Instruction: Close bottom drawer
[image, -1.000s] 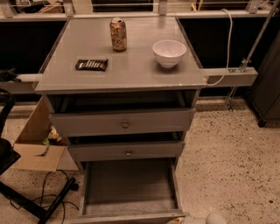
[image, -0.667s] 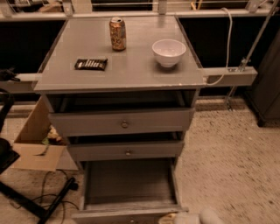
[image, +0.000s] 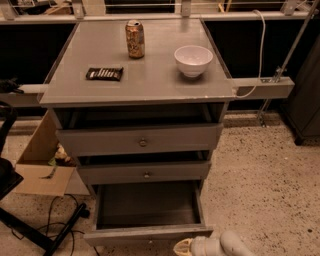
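Counter (image: 150, 82), grey, flat-topped, forming the top of a three-drawer cabinet; it stands on a pale speckled floor (image: 260, 170) with dark panels and a light rail (image: 260, 88) behind it. Soda can (image: 135, 39), upright, near the far edge of the counter, slightly left of centre. White bowl (image: 193, 60), upright, toward the right edge, nearer the near edge than the far one, well apart from the can; its inside can be seen, empty. Dark wrapped snack bar (image: 104, 74), lying flat toward the left edge, nearer the near edge than the far one. White cable (image: 260, 50), running down past the right edge to the rail. Cardboard box (image: 40, 167), open, on the floor beyond the left edge, with some coloured scraps inside that cannot be made out. Black cables (image: 55, 220) and a black stand leg (image: 30, 230) on the floor below the near left corner. Top drawer (image: 140, 140), tall-fronted with a round knob, slightly ajar under the near edge. Middle drawer (image: 145, 173), lower-fronted with a small knob, likewise slightly ajar. Bottom drawer (image: 148, 206), pulled far out toward the camera, long flat grey inside in full view, narrow front lowest in the picture. Gripper (image: 186, 247), pale, at the bottom of the view, just beside the right end of the bottom drawer's front, below the near right corner; the arm (image: 232, 245) enters low from the right. The gripper is shut; whether it touches the drawer front cannot be told.
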